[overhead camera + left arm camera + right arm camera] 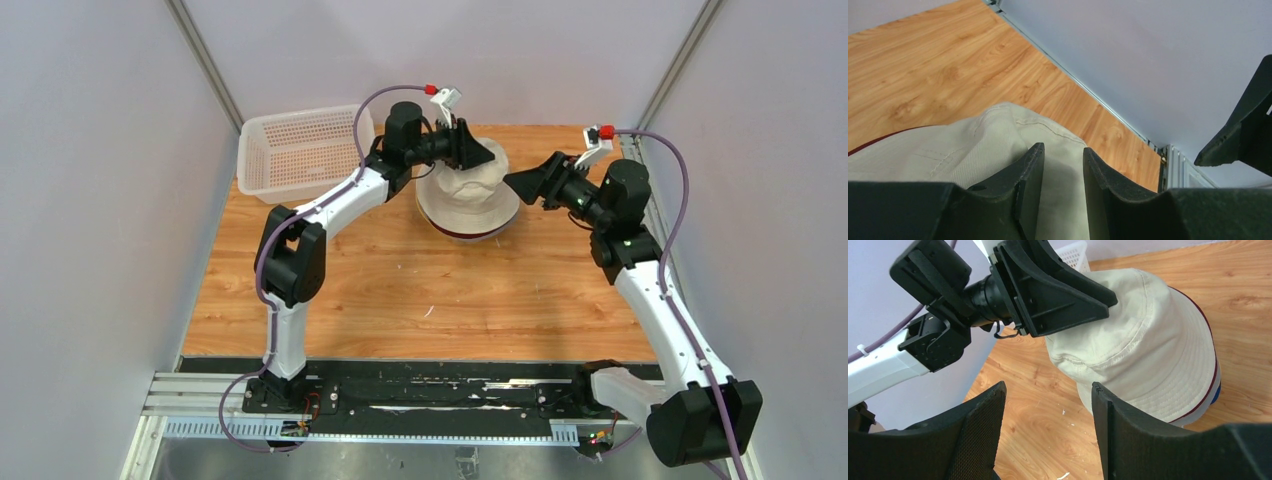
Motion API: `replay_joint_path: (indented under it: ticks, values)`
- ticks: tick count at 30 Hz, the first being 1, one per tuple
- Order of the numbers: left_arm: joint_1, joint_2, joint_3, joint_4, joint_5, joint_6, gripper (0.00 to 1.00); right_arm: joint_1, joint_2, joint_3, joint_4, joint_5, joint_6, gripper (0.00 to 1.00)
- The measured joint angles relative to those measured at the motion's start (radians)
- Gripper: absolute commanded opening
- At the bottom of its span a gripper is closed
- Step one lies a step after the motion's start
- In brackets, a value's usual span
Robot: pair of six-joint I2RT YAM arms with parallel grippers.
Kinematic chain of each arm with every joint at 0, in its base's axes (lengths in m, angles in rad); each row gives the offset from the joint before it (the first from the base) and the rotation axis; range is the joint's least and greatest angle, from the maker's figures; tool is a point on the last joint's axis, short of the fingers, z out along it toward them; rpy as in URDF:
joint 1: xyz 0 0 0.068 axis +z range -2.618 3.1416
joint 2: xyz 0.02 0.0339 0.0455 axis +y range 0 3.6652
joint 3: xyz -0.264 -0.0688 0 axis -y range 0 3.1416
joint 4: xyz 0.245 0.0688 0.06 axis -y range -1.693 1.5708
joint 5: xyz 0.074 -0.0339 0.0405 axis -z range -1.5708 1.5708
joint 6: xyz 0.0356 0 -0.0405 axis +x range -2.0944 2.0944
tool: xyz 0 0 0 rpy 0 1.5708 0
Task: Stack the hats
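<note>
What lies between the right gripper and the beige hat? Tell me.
The left gripper, seen in the right wrist view, reaches in between the right gripper and the beige hat.

A white perforated basket (300, 150) sits at the far left corner of the wooden table (400, 290). Pale walls (90, 200) stand around the table.

Both arms stretch forward and bend inward, tips close together, the left gripper (488, 155) showing a narrow gap between its fingers, the right gripper (515, 181) spread wide.
</note>
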Motion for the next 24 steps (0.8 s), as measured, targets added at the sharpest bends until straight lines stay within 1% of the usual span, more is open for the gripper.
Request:
replay_joint_path:
  ticks: [9,24]
  values:
    - [-0.005,0.000,0.013,-0.036,-0.070,0.054,0.39,0.000,0.011,-0.013,0.008,-0.010,0.003,0.63]
    - [0.042,0.000,-0.001,-0.008,-0.115,0.053,0.38,0.000,0.011,-0.022,0.017,-0.011,0.003,0.63]
